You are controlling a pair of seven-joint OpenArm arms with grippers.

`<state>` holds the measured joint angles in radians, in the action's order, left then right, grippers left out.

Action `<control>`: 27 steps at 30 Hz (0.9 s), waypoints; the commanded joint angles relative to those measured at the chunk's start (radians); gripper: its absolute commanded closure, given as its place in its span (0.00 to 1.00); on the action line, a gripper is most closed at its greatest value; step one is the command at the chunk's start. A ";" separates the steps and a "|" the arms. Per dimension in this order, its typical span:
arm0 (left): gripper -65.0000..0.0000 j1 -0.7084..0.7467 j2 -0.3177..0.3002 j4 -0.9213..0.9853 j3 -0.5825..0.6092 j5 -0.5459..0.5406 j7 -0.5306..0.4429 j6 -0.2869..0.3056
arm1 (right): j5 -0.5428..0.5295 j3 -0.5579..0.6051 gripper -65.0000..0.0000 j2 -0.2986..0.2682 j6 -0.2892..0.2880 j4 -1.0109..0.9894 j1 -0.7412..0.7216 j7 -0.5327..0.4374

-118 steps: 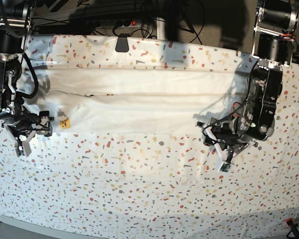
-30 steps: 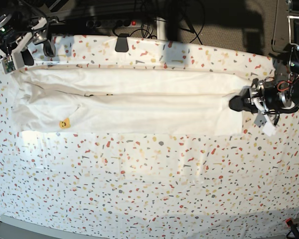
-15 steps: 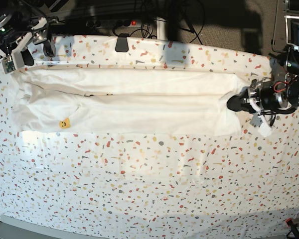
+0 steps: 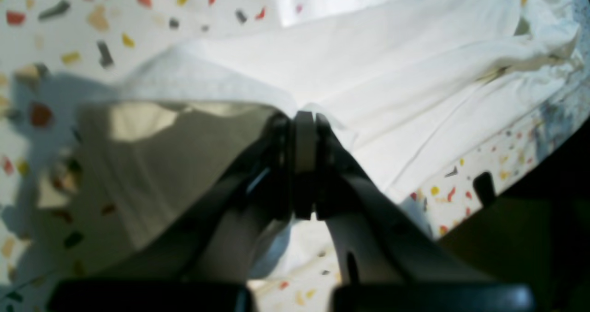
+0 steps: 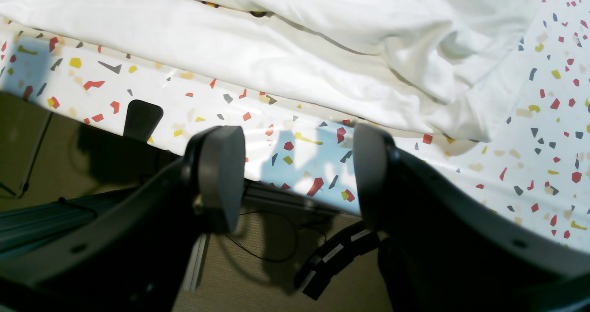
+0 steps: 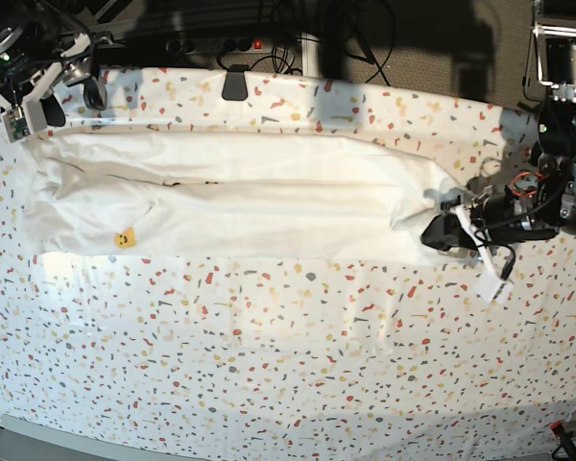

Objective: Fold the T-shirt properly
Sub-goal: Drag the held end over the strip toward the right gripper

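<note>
The left end effector [image 4: 304,164] is closed, its two fingers [image 4: 322,173] pressed together on a pinch of white cloth at the end of the T-shirt [image 4: 392,72]. In the left wrist view the fabric gathers into the fingertips and fans out beyond them in shallow creases. In the base view this end effector [image 6: 448,230] sits at the shirt's right-hand end, well above the counter [image 6: 288,365], with the cloth there drawn into a point toward it.

The right end effector [image 5: 295,173] is open, its two dark pads [image 5: 221,173] standing wide apart with nothing between them. It holds nothing. In the right wrist view the T-shirt [image 5: 322,40] lies beyond its fingertips, apart from them, with a strip of speckled tablecloth [image 5: 286,137] between the pads and the nearest fold of cloth. In the base view this end effector [image 6: 34,86] hangs over the counter's far corner, just beyond the shirt's other end.

There is one T-shirt [image 6: 230,206], lying as a long white band across the far half of the counter, with a lengthwise crease along its middle and a small yellow mark [image 6: 125,236] near the end away from the closed end effector. One tablecloth [image 6: 269,355] covers the counter, white with red, yellow and grey flecks. A dark clip [image 6: 234,83] sits on the counter's far edge, beyond the shirt.
</note>
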<state>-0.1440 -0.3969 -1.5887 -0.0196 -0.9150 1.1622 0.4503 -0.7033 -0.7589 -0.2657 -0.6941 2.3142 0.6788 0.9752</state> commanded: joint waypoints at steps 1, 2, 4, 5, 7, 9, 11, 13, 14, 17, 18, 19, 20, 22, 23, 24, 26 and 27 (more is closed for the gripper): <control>1.00 -0.016 -0.005 -0.050 -0.006 -0.016 -0.007 0.005 | -0.013 -0.007 0.44 -0.011 -0.004 0.018 0.003 -0.018; 1.00 -0.007 0.003 -0.082 -0.006 -0.016 -0.003 0.000 | -0.013 -0.007 0.44 -0.011 -0.004 0.018 0.003 -0.018; 1.00 0.018 0.030 -0.140 -0.006 0.003 -0.003 -0.011 | -0.013 -0.007 0.44 -0.011 -0.004 0.018 0.003 -0.018; 1.00 0.034 0.048 -0.163 -0.006 0.022 -0.005 -0.022 | -0.015 -0.007 0.44 -0.011 -0.004 0.018 0.003 -0.019; 1.00 0.069 0.088 -0.196 -0.006 0.042 -0.009 -0.036 | -0.015 -0.007 0.44 -0.011 -0.004 0.018 0.003 -0.020; 1.00 0.100 0.133 -0.214 -0.006 0.051 -0.011 -0.036 | -0.015 -0.007 0.44 -0.011 -0.004 0.018 0.003 -0.020; 1.00 0.116 0.179 -0.219 -0.006 0.052 -0.018 -0.036 | -0.015 -0.007 0.44 -0.011 -0.004 0.018 0.003 -0.020; 1.00 0.116 0.225 -0.219 -0.006 0.069 -0.024 -0.036 | -0.015 -0.007 0.44 -0.011 -0.004 0.018 0.002 -0.020; 1.00 0.114 0.249 -0.219 -0.006 0.090 -0.032 -0.036 | -0.015 -0.007 0.44 -0.011 -0.004 0.018 0.003 -0.020; 1.00 0.114 0.318 -0.219 -0.003 0.126 -0.033 -0.044 | -0.016 -0.006 0.44 -0.011 -0.004 0.018 0.001 -0.021; 1.00 0.114 0.341 -0.219 0.000 0.142 -0.033 -0.043 | -0.015 -0.006 0.44 -0.012 -0.004 0.018 -0.001 -0.021; 1.00 0.114 0.362 -0.219 0.007 0.162 -0.033 -0.043 | -0.016 -0.006 0.44 -0.012 -0.004 0.018 -0.001 -0.021; 1.00 0.114 0.384 -0.219 0.019 0.184 -0.034 -0.043 | -0.016 -0.006 0.44 -0.011 -0.004 0.018 0.000 -0.021; 1.00 0.114 0.422 -0.219 0.054 0.238 -0.039 -0.043 | -0.016 -0.006 0.44 -0.012 -0.004 0.018 -0.001 -0.021; 1.00 0.114 0.439 -0.219 0.077 0.269 -0.042 -0.043 | -0.016 -0.006 0.44 -0.012 -0.004 0.018 -0.002 -0.021; 1.00 0.114 0.455 -0.219 0.105 0.299 -0.049 -0.043 | -0.016 -0.007 0.44 -0.012 -0.004 0.018 -0.002 -0.021; 1.00 0.114 0.480 -0.219 0.170 0.368 -0.087 -0.045 | -0.016 -0.006 0.44 -0.011 -0.004 0.018 -0.003 -0.021; 1.00 0.114 0.490 -0.219 0.205 0.405 -0.114 -0.063 | -0.016 -0.006 0.44 -0.012 -0.004 0.018 -0.003 -0.021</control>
<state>-0.0139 0.0845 -1.7874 0.1890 -0.4850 1.0676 0.3817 -0.7094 -0.7589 -0.2657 -0.6941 2.3146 0.6731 0.9749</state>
